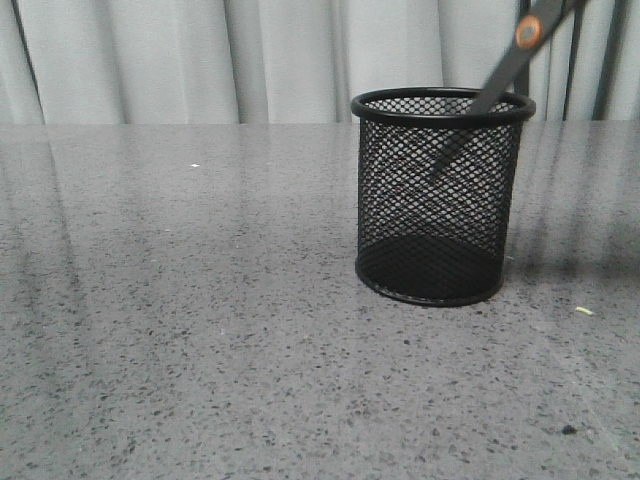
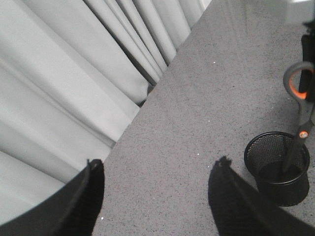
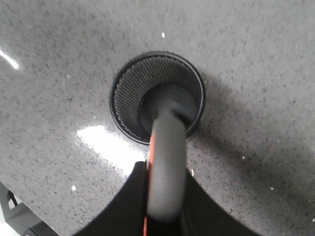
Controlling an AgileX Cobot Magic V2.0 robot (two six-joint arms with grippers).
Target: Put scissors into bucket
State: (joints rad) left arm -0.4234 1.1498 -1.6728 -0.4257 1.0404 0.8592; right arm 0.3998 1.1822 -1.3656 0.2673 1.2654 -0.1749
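The bucket (image 1: 440, 200) is a black wire-mesh cup standing upright on the grey table, right of centre in the front view. The scissors (image 1: 505, 72) hang slanted over it, blades down inside the mesh, orange pivot above the rim. In the right wrist view my right gripper (image 3: 166, 169) is shut on the scissors' grey handle (image 3: 166, 167), above and to the right of the bucket (image 3: 129, 98). The left wrist view shows the bucket (image 2: 278, 167) with the scissors (image 2: 301, 132) dipping into it. My left gripper (image 2: 160, 169) is open with nothing between its fingers, off to one side of the bucket.
A pale curtain (image 1: 200, 60) hangs behind the table's far edge. A small yellowish scrap (image 1: 584, 311) and a dark speck (image 1: 568, 430) lie on the speckled grey tabletop (image 1: 180, 330) at the right.
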